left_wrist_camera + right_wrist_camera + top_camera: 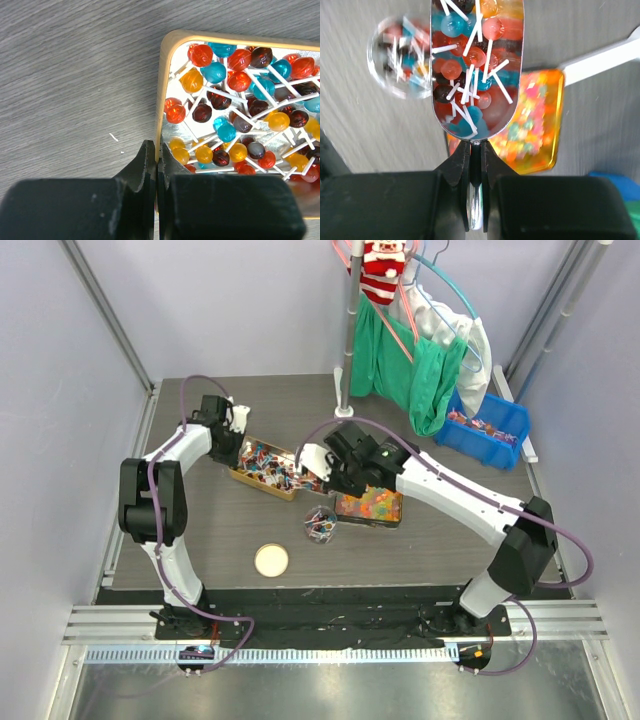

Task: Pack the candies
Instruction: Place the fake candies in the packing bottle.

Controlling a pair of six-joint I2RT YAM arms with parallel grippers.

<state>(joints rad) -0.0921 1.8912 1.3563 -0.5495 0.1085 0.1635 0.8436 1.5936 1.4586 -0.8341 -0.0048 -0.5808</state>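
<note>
Candies (240, 80): small red, blue, orange and dark balls on white sticks; heaped in gold tray (162, 90) at centre-left of table (430, 550); another portion loaded in metal scoop (477, 65); a few inside small clear jar (395, 55), just near of the tray. Left gripper (156, 150): jaws closed together, pinching the gold tray's rim by a corner. Right gripper (476, 150): jaws almost closed, clamped on the scoop's handle; scoop bowl at the gold tray's right end, beyond the jar. Round pale disc (271, 560): flat on table, near-left of jar. Blue bin (490, 425): far right.
</note>
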